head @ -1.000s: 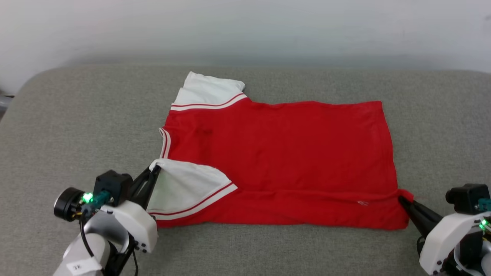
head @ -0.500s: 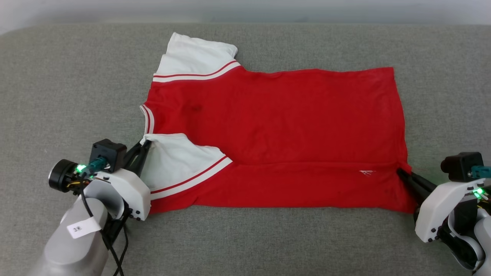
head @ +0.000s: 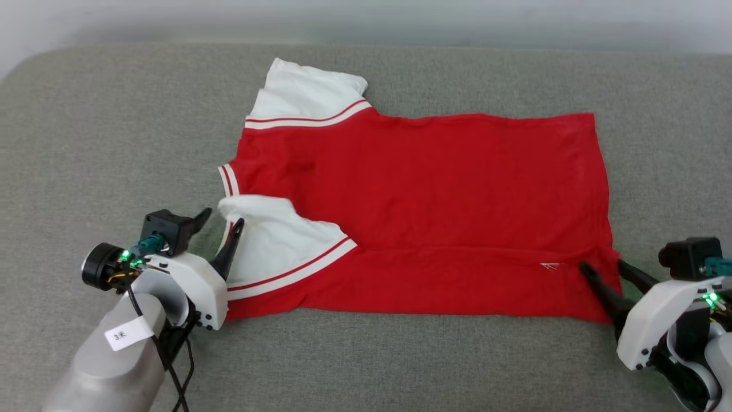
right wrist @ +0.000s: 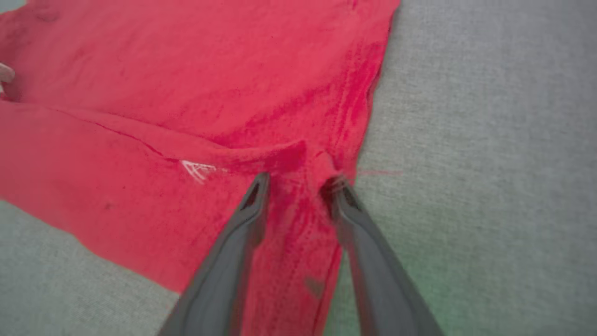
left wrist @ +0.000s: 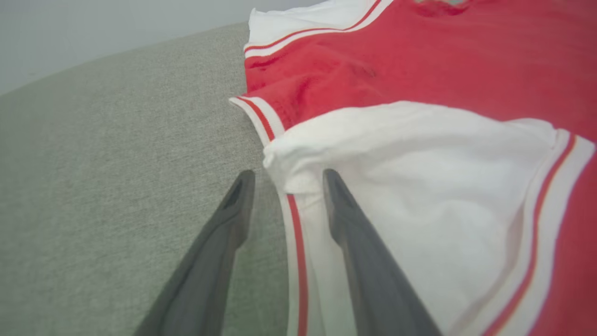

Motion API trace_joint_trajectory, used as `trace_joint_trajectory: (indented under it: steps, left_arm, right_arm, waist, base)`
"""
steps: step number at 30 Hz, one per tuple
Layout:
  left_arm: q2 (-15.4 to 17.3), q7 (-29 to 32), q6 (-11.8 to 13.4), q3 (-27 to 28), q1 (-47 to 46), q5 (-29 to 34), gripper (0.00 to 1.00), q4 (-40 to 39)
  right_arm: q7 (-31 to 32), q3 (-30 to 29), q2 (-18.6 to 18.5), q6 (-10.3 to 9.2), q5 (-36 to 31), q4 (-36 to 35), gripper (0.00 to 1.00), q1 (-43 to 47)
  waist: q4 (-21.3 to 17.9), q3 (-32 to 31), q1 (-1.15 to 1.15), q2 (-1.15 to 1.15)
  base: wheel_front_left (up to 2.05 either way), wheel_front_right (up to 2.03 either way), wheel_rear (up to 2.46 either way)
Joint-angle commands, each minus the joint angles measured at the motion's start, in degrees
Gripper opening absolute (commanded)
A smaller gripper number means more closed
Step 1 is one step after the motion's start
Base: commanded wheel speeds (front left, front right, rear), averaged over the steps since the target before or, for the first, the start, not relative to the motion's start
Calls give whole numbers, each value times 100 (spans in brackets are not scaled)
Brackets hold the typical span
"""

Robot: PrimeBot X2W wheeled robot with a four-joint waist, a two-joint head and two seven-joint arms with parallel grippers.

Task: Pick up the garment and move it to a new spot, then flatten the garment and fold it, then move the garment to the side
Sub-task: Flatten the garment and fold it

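Observation:
The garment (head: 429,189) lies spread on the grey cushion, red side up, with its near edge folded over in a strip. A white sleeve (head: 274,240) is folded onto the red body, and the other sleeve (head: 303,91) points to the far side. My left gripper (head: 222,218) is open at the folded sleeve's tip. In the left wrist view the sleeve edge (left wrist: 298,154) lies loose between the spread fingers of the left gripper (left wrist: 288,173). My right gripper (head: 603,265) is open at the near right hem corner, beside the small white logo (right wrist: 198,170). Red cloth (right wrist: 186,70) lies slack between the jaws of the right gripper (right wrist: 298,179).
The grey cushion (head: 114,126) extends well beyond the shirt on the left, right and near sides. A pale wall (head: 366,17) runs along its far edge. A black cable (head: 183,372) hangs by my left forearm.
Both grippers have opened, letting go of the sleeve tip and the hem corner, which now rest on the shirt. The head camera shifted between frames.

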Motion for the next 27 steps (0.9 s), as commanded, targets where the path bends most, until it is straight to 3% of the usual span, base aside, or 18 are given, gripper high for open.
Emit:
trace_joint_trajectory:
  steps: [1, 6, 14, 15, 22, 27]
  left_arm:
    - [123, -33, 1, -96, -104, -169, 100, -32]
    - [500, 520, 0, -545, -241, -591, 100, -423]
    - [1266, 2837, -1, -1314, -480, -1891, 100, -1701]
    - [1266, 2837, -1, -1314, -480, -1891, 100, -1701]
    - [1611, 4572, 0, -1724, -656, -2598, 100, -2228]
    - [1628, 5017, 14, -1879, -656, -2654, 100, -2191]
  right_arm:
    - [-38, -81, -45, -5, 43, -140, 100, 171]
    - [13, -298, -114, -5, -52, -430, 100, 475]
    - [247, -568, 3, -5, -234, -732, 100, 707]
    - [247, -568, 3, -5, -234, -732, 100, 707]
    - [454, -667, 150, -5, -362, -917, 100, 759]
    - [578, -710, 193, -5, -388, -1030, 100, 729]
  waist:
    - [81, -214, -1, 0]
    - [168, -467, -1, 0]
    - [274, -634, -1, 0]
    - [274, -634, -1, 0]
    - [250, -621, -1, 0]
    - [146, -487, -1, 0]
  base:
    - [0, 0, 0]
    - [0, 0, 0]
    - [0, 0, 0]
    - [0, 0, 0]
    - [0, 0, 0]
    - [0, 0, 0]
